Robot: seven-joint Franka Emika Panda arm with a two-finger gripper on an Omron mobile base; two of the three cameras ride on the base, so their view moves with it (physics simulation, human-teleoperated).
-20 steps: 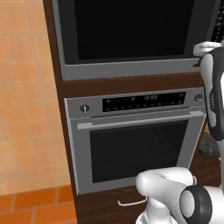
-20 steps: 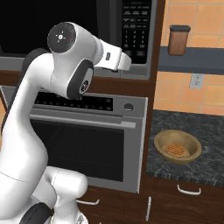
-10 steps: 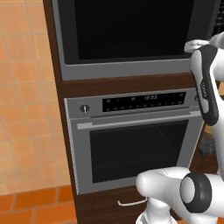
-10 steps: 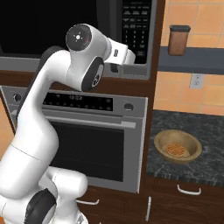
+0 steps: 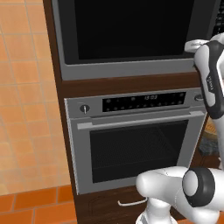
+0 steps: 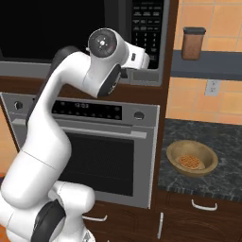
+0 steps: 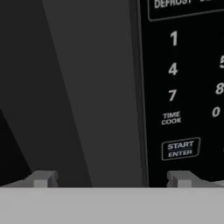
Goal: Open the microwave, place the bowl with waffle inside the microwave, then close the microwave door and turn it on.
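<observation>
You have nearly everything left to do. The steel-grey built-in microwave [image 6: 94,38], at the top of the right base view, is shut, its wide black glass door [image 5: 131,30] flush in the frame. The small tan round bowl [image 6: 192,159] with its waffle [image 6: 190,162] sits on the dark speckled counter [image 6: 222,182] at the lower right of that view, well apart from the arm. Your gripper [image 7: 111,178] has its jaws spread wide with nothing between them, close to the door's edge beside the black button panel [image 7: 183,87]. Opening the door looks like your step in hand; loading, closing and starting follow.
</observation>
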